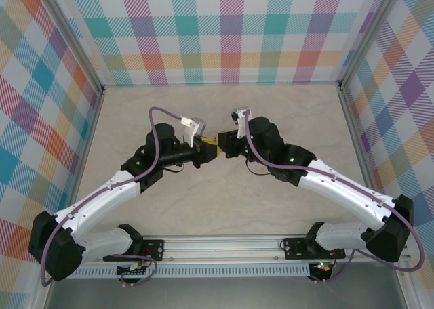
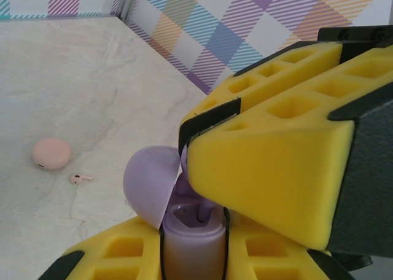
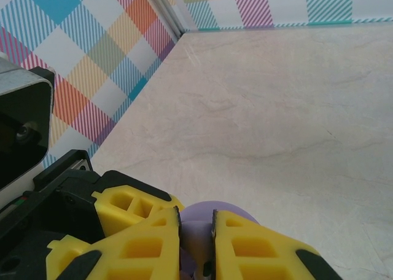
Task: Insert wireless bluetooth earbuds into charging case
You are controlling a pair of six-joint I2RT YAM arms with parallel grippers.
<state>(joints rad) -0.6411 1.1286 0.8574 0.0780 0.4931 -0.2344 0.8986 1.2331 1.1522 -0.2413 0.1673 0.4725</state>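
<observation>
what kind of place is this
Likely a robot test booth, not a home or shop: a bare marble-look table boxed in by plaid panels, with a left arm and right arm bolted to a rail.

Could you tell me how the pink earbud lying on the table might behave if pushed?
The pink earbud looks tiny beside the pink case, so probably light and easily flicked. Its rounded head and thin stem suggest it may pivot.
</observation>
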